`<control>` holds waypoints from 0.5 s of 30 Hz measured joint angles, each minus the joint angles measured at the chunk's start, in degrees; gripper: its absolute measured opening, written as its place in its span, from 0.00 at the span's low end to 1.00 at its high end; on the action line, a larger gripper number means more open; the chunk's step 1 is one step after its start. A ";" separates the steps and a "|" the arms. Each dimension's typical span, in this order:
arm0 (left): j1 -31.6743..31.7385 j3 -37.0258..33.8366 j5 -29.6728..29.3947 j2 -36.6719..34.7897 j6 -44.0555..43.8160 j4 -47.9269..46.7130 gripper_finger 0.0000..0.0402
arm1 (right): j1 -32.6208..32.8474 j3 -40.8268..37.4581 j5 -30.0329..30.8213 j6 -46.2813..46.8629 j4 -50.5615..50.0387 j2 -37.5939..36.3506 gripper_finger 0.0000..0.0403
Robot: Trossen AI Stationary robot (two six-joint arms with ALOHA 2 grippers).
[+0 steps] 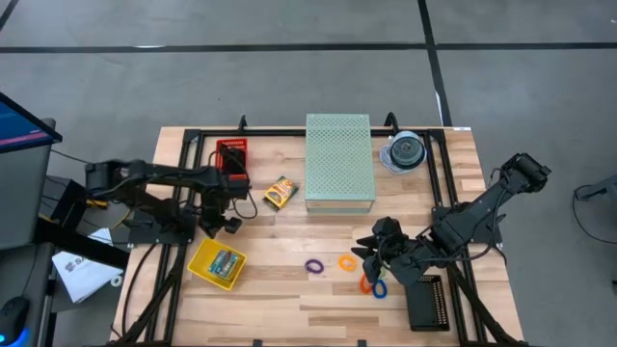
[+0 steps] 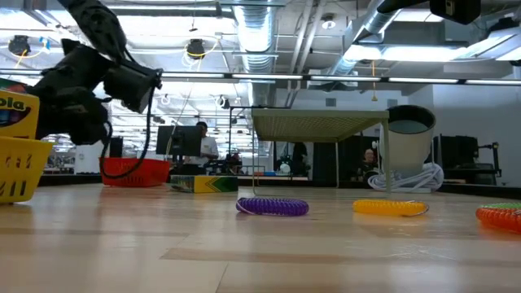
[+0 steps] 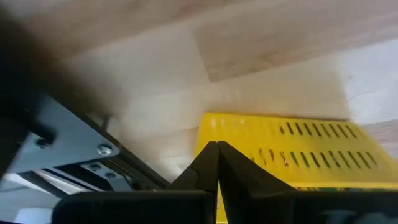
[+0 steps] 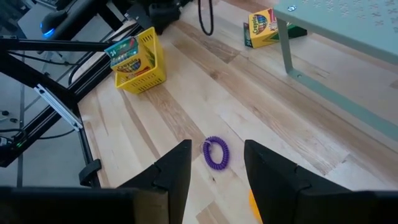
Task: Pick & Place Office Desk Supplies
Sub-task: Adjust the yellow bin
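Five coil loops on the bench in the high view: purple loop, yellow-orange loop, orange loop, blue loop and green loop, all in front of the green perforated box; one crayon box just left of it, one yellow basket with one packet inside, one red basket. Right pincer hovers by the loops; left pincer sits just above the yellow basket. Low view: loops lie flat, look light and springy, so my call is pinch across the coil. Left wrist view: left pincer fully closed, empty, over the yellow basket. Right wrist view: right pincer half open, empty, purple loop between its fingers.
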 joint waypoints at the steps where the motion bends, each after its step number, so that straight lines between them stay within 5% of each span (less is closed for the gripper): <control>1: -0.84 -0.42 0.29 -0.43 -0.40 0.25 0.00 | 0.00 -0.01 0.00 0.01 0.01 0.00 0.36; 15: -9.44 -0.44 3.47 -1.05 -6.18 2.38 0.00 | 0.00 0.00 0.46 1.03 0.29 0.00 0.36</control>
